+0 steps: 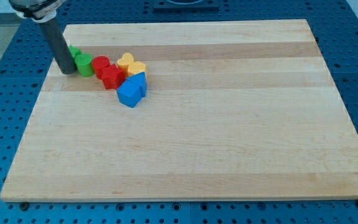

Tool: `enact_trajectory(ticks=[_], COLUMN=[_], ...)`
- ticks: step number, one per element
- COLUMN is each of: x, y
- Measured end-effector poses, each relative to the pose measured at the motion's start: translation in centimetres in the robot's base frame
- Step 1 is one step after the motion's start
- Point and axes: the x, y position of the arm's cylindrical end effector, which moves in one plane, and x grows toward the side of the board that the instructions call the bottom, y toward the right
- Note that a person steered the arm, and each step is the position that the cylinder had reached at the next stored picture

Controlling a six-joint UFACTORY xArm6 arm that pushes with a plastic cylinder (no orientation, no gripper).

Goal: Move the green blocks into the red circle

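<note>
Surface: wooden board [229,137] on blue pegboard table [5,124].
Blocks: 8 total, all clustered far left.
Green: 2; green cylinder [84,64], 2nd green block [73,52] part hidden behind rod, shape unclear.
Red: 2; red cylinder [100,65], red block [111,78] nearer.
Yellow: 2; yellow heart [126,61], yellow block [137,68].
Blue: 2; blue cube [132,90], nearest, blue triangle just behind it.
Rod: no claw, so no jaw state to tell; my tip [65,71] just left of green cylinder, contact unclear.

A lab bench, by the look of it — under my tip [66,71] lies a pale wooden board [229,124] set on a blue perforated table [5,124], its grid of mounting holes all around me. Small coloured toy blocks [114,73] beside my tip — a test rig, not a home.
</note>
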Motion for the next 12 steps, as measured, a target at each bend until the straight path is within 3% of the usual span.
enact_trajectory(ticks=[3,5,6,7,8,9,12], x=[2.6,-4.6,-6.7,-6.9,-6.8,-6.7,-1.8], y=[-5.1,-4.6,-1.1,-0.6,-5.0,-5.2,-4.1])
